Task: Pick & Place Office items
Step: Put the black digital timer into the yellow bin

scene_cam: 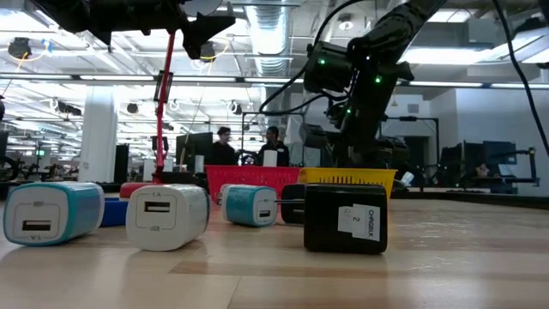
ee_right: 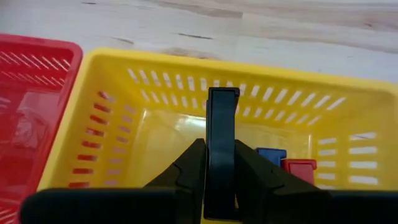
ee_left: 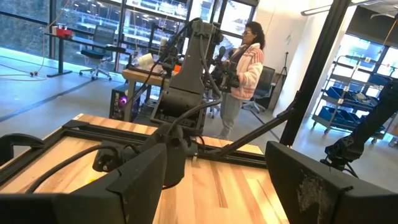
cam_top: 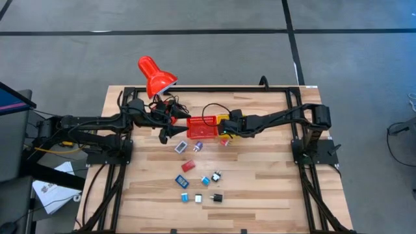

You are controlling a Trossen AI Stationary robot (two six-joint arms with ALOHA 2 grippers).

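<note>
The right gripper (ee_right: 219, 186) pinches a black item (ee_right: 222, 149) between its fingers, upright over the yellow basket (ee_right: 106, 99). It looks small, rigid and light; its flat sides suit the grip. The left gripper's (ee_left: 217, 180) fingers stand spread, empty.

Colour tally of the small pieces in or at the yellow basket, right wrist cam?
black piece, held by the right claw at the yellow basket: 1
blue piece, in the basket: 1
red piece, in the basket: 1
total: 3
</note>
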